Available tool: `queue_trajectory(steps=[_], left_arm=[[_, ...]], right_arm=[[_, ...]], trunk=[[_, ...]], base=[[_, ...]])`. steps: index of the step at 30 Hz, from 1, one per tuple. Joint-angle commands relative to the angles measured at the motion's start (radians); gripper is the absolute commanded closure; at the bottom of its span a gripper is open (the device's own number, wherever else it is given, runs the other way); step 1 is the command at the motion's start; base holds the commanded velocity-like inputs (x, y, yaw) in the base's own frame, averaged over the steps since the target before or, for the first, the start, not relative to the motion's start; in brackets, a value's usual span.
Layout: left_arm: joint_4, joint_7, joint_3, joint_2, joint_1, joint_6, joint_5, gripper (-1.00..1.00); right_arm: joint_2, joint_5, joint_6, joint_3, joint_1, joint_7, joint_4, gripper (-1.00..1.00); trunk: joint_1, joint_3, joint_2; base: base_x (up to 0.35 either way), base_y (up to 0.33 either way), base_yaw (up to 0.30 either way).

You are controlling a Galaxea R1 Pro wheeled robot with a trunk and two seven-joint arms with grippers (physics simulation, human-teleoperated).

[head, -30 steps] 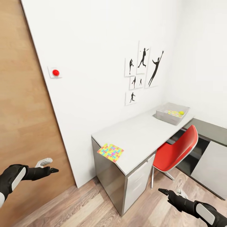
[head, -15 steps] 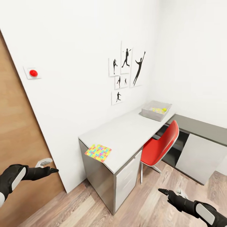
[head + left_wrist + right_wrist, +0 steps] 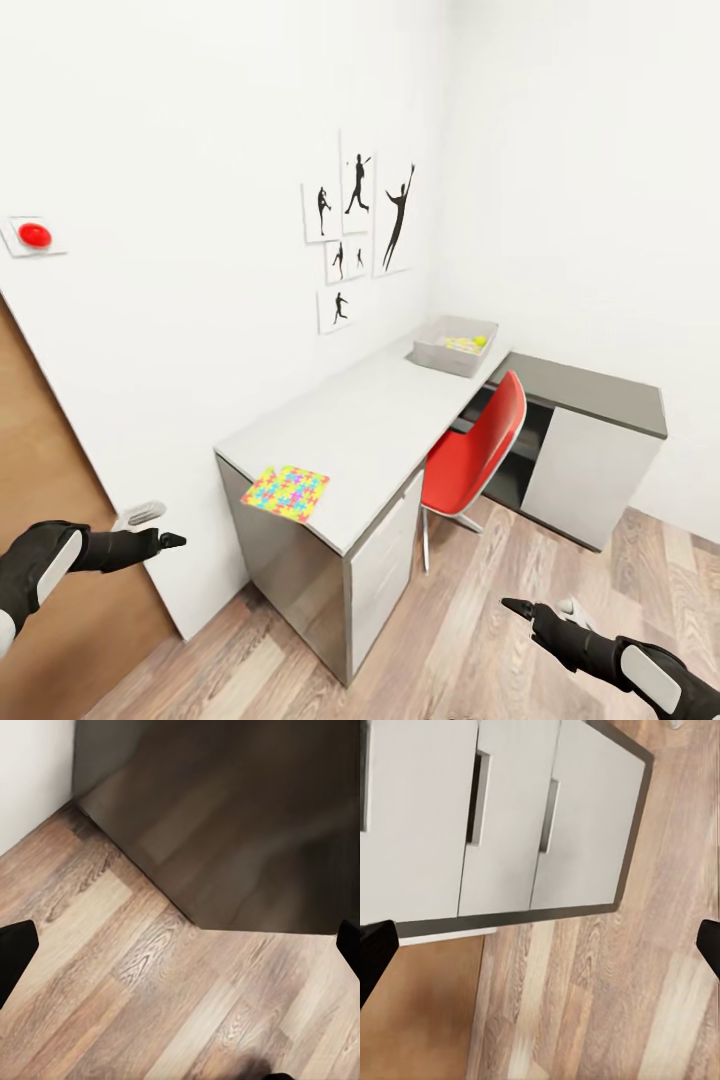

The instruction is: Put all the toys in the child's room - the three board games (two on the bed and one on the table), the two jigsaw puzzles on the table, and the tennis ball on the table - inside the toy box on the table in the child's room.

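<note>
The table runs along the white wall toward the far corner, where it joins the lower dark grey cabinet section; its near end stands over bare wood-plank floor, and that floor lies open in front of the drawers and to the right of the red chair, which is tucked partly under the desktop; a wooden door closes the left side, and silhouette pictures hang above the desktop.

The left gripper reaches forward low at the left, in front of the door's edge and short of the table's near end; the right gripper reaches forward low over the floor, in front of the drawers; in each wrist view the two dark fingertips sit at opposite edges with floor between them, so both sets of fingers are spread wide and hold nothing.

One jigsaw puzzle lies flat at the near corner of the desktop, slightly overhanging the end edge, beyond and right of the left gripper; the toy box sits at the far end by the corner, well apart from both grippers, with a second patterned flat and the tennis ball inside it.
</note>
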Motion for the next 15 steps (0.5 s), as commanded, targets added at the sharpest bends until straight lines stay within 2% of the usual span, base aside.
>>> queue_trajectory(steps=[1,6,10,15], left_arm=[[-0.001,-0.001,-0.001,0.001,0.0,0.005,0.004,-1.0],[-0.001,-0.002,0.0,0.001,0.0,0.005,0.005,-1.0],[0.0,-0.004,0.002,0.002,0.0,0.006,0.006,-1.0],[0.001,-0.006,0.002,0.002,0.0,0.005,0.006,-1.0]], right_arm=[[-0.001,-0.007,0.002,0.005,-0.001,0.001,0.0,-1.0],[-0.001,-0.007,-0.005,0.008,-0.001,0.0,0.0,-1.0],[0.0,-0.007,-0.007,0.009,-0.001,-0.002,0.0,-1.0],[0.001,-0.006,-0.008,0.009,-0.001,-0.004,0.0,-1.0]], trunk=[[0.0,-0.001,-0.001],[0.0,-0.001,-0.001],[0.0,-0.001,-0.001],[0.0,-0.001,-0.001]], base=[[0.018,0.045,-0.259],[0.043,0.055,-0.123],[0.118,0.135,-0.029],[0.033,0.039,-0.006]])
